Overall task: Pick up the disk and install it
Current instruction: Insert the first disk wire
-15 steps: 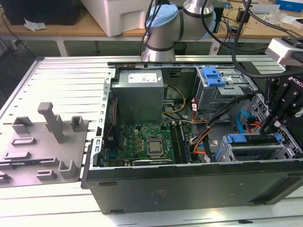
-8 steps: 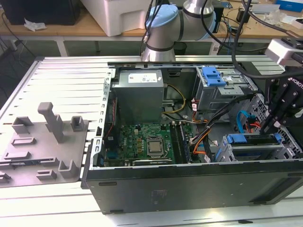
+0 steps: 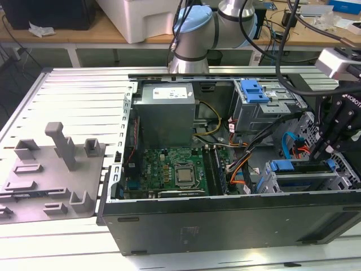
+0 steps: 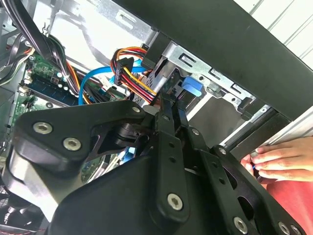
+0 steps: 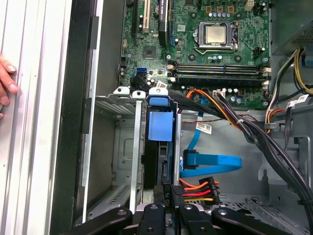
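The disk (image 5: 159,128) stands on edge in a slot of the grey drive cage (image 3: 269,183), in the corner of the open computer case (image 3: 225,220) that lies at about 3 o'clock from the processor (image 3: 183,176) in the exterior view. It looks most of the way into the slot, though how deep it sits is hard to judge.

In that view the gripper (image 3: 322,153) hangs just above the cage, with the disk close by at roughly 8 o'clock from it. The disk's long axis runs along the 3-to-9 o'clock line, about parallel to the case's near black wall.

In the first wrist view the disk points straight away from the gripper. Its blue caddy end is the far end, towards the motherboard (image 5: 195,58), and its connector end is nearest the tool. The one arm is lined up on that axis.

I cannot tell whether the gripper is clamped on the disk's near end or merely close to it, since the tool's own body hides the contact.

A blue data cable (image 5: 215,161) and a bundle of power wires (image 5: 198,186) lie just beside the slot. A person's hand (image 4: 283,159) rests outside the case wall.
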`<action>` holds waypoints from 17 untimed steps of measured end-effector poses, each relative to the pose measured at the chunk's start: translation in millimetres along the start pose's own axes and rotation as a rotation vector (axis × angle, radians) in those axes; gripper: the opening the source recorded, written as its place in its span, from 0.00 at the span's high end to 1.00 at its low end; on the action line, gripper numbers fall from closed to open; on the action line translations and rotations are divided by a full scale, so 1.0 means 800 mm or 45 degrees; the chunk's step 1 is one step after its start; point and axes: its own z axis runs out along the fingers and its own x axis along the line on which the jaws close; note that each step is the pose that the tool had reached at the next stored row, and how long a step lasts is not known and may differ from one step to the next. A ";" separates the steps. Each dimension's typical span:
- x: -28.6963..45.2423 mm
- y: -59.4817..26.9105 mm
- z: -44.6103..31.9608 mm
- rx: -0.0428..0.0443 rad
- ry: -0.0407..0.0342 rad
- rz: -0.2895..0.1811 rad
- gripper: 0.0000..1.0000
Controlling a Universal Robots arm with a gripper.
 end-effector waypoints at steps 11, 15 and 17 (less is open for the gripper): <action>-0.0002 0.000 0.0027 0.000 0.0000 0.000 0.83; -0.0003 0.000 0.0035 0.000 0.0001 0.000 0.83; -0.0003 0.000 0.0037 0.000 0.0000 0.000 0.83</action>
